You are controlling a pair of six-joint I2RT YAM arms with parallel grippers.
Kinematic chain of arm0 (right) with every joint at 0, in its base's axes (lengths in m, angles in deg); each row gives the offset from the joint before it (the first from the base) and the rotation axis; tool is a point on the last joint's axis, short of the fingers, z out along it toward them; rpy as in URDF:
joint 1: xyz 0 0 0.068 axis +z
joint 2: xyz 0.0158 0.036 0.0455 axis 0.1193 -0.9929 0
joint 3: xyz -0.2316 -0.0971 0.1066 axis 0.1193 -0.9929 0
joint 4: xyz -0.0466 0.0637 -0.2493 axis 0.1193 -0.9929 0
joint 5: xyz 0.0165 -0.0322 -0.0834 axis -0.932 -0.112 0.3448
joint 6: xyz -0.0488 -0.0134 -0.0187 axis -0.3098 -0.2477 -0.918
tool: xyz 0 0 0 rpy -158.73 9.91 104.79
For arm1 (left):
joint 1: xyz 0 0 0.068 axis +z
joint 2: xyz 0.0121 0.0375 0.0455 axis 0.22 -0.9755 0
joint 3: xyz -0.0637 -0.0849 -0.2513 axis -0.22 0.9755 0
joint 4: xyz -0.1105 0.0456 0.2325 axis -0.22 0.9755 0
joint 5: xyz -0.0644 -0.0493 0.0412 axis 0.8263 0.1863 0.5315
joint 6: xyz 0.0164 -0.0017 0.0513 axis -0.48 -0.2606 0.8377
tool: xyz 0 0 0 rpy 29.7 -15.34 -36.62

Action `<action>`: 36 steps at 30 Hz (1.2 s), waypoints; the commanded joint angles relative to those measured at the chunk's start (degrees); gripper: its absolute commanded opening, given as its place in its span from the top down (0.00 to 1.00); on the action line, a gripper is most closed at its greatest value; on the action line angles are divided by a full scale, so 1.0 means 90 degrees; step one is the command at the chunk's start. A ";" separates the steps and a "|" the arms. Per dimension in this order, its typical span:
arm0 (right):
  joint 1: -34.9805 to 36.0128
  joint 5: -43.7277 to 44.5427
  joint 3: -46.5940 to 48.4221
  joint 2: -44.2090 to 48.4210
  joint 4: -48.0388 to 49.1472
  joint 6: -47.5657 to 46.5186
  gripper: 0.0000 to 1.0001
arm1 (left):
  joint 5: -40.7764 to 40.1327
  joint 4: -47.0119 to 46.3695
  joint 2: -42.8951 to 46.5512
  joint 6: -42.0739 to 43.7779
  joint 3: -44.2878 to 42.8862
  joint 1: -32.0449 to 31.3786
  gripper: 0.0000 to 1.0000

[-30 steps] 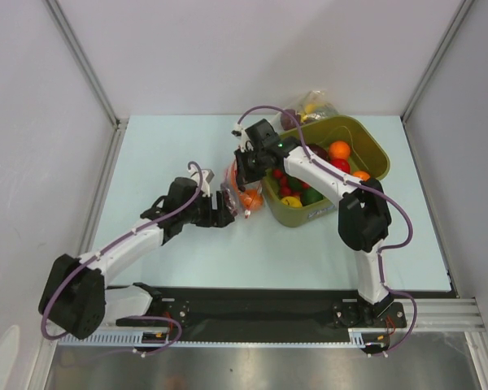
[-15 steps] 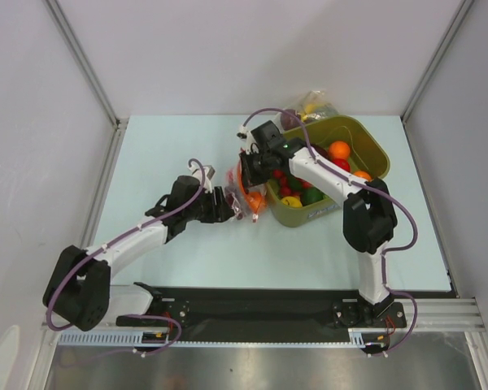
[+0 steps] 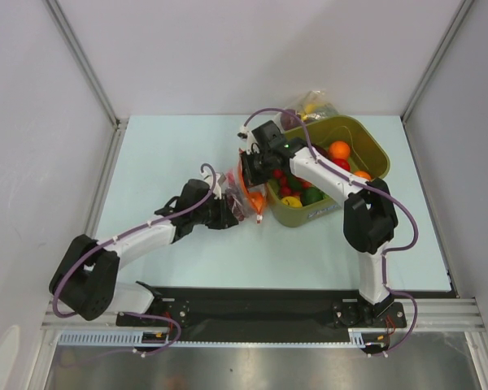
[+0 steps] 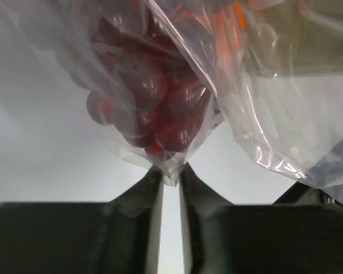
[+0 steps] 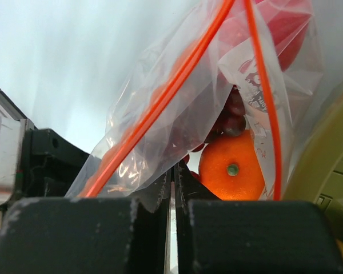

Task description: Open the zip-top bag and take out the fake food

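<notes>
The zip-top bag (image 3: 249,193) hangs off the table between my two grippers, beside the bin. My right gripper (image 3: 250,166) is shut on the clear film at its mouth (image 5: 172,171), just below the red-orange zip strip (image 5: 177,85). Inside I see fake food: an orange fruit (image 5: 231,168), a red apple (image 5: 283,25) and dark grapes (image 4: 154,108). My left gripper (image 3: 233,213) has its jaws pinched on the bag's lower corner (image 4: 170,172), with the grape bunch right above the fingertips.
A yellow-green bin (image 3: 376,145) full of plastic fruit stands just right of the bag. A second clear bag (image 3: 313,104) with yellow shapes lies behind it. Grey walls close in the table on three sides.
My left gripper has moved right to the bag and closed on its lower corner. The right gripper has kept its hold, shifting the bag slightly.
</notes>
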 commanded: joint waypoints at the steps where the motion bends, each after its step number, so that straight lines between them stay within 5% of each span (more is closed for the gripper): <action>1: -0.0002 -0.0078 0.0151 0.0473 0.0199 0.0030 1.00 | 0.0162 -0.0088 -0.0085 0.0092 -0.0253 -0.0100 0.83; 4: -0.0011 0.0029 0.0160 0.0473 0.0151 0.0000 1.00 | -0.0052 0.0165 -0.0047 0.0121 -0.0282 -0.0100 1.00; 28: -0.0617 0.0293 0.0024 0.0336 0.0082 -0.0068 1.00 | -0.1126 0.2363 0.0842 0.0551 -0.0312 -0.0042 1.00; 36: -0.0646 0.0372 0.0033 0.0512 -0.0015 -0.0156 1.00 | -0.1537 0.2637 0.0735 0.0512 -0.0331 0.0885 1.00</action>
